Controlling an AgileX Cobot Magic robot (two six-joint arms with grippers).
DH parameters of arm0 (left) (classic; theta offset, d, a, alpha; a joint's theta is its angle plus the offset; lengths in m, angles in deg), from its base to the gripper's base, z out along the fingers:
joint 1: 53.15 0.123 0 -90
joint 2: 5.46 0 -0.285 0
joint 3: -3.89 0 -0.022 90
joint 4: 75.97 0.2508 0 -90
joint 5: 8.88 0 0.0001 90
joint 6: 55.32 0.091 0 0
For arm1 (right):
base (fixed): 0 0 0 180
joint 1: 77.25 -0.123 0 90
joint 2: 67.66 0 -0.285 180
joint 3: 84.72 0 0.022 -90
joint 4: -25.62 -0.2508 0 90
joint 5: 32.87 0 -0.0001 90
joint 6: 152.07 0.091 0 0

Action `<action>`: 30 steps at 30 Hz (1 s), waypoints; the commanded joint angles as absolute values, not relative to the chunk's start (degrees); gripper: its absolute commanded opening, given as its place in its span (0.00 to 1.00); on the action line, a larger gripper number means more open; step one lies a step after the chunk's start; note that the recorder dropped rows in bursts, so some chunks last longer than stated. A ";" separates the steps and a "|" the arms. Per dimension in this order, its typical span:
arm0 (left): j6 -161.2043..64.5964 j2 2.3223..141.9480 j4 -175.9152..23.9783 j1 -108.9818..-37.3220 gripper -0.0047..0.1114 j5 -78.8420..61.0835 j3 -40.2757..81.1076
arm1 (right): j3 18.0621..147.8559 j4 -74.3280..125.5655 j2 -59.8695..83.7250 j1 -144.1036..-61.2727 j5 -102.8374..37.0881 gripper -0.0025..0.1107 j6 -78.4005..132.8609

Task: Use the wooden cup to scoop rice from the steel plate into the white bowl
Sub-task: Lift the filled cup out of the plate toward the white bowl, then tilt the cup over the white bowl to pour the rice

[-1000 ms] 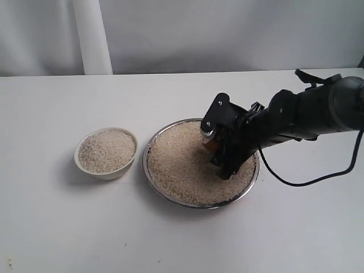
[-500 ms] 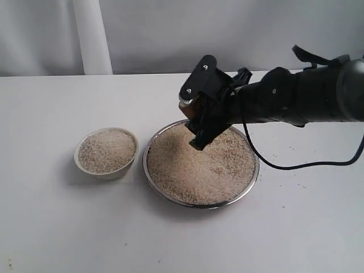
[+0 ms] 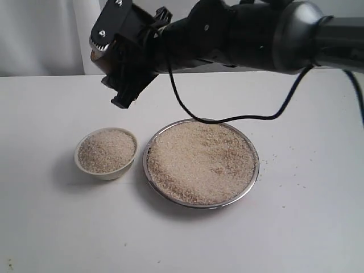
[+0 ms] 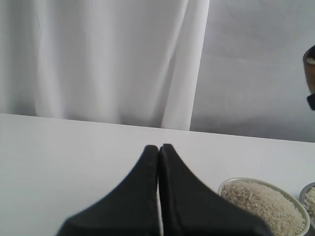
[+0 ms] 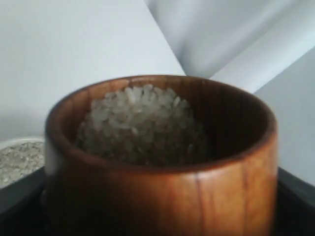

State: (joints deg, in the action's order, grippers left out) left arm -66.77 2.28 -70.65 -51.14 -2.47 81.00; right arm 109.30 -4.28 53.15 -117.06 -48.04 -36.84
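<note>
My right gripper (image 3: 114,71) is high above the table, just behind the white bowl (image 3: 105,173), and is shut on the wooden cup (image 5: 162,191). The cup stands upright and is heaped with rice (image 5: 140,123); it also shows as the wooden cup (image 4: 310,69) at the edge of the left wrist view. The bowl holds rice (image 3: 107,149) almost to its rim. To its right lies the steel plate (image 3: 257,165), covered with rice (image 3: 199,162). My left gripper (image 4: 158,147) is shut and empty, high over the table left of the white bowl (image 4: 231,183).
A white curtain (image 3: 91,34) hangs behind the table. The right arm's black cable (image 3: 239,118) loops down over the far side of the plate. A few stray grains (image 3: 290,149) lie on the table right of the plate.
The right gripper has lifted the cup out of the plate's rice and carried it up and to the left, to a spot above and behind the bowl.
</note>
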 commanded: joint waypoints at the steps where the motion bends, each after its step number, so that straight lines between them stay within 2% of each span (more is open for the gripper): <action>1: -67.04 2.32 -70.93 -51.41 0.04 -2.64 81.11 | 113.17 5.46 58.11 -118.83 -50.23 0.02 -32.96; 9: -67.04 2.32 -70.93 -51.41 0.04 -2.64 81.11 | 117.13 42.94 63.60 -122.82 -54.53 0.02 -6.93; 14: -67.04 2.32 -70.93 -51.41 0.04 -2.64 81.11 | 117.45 60.21 64.57 -125.29 -57.98 0.02 1.03; 30: -67.04 2.32 -70.93 -51.41 0.04 -2.64 81.11 | 117.45 80.42 68.13 -129.23 -67.30 0.02 3.16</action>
State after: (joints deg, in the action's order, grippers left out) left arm -66.77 2.28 -70.65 -51.14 -2.47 81.00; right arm 117.02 75.53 67.68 -128.59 -66.15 1.68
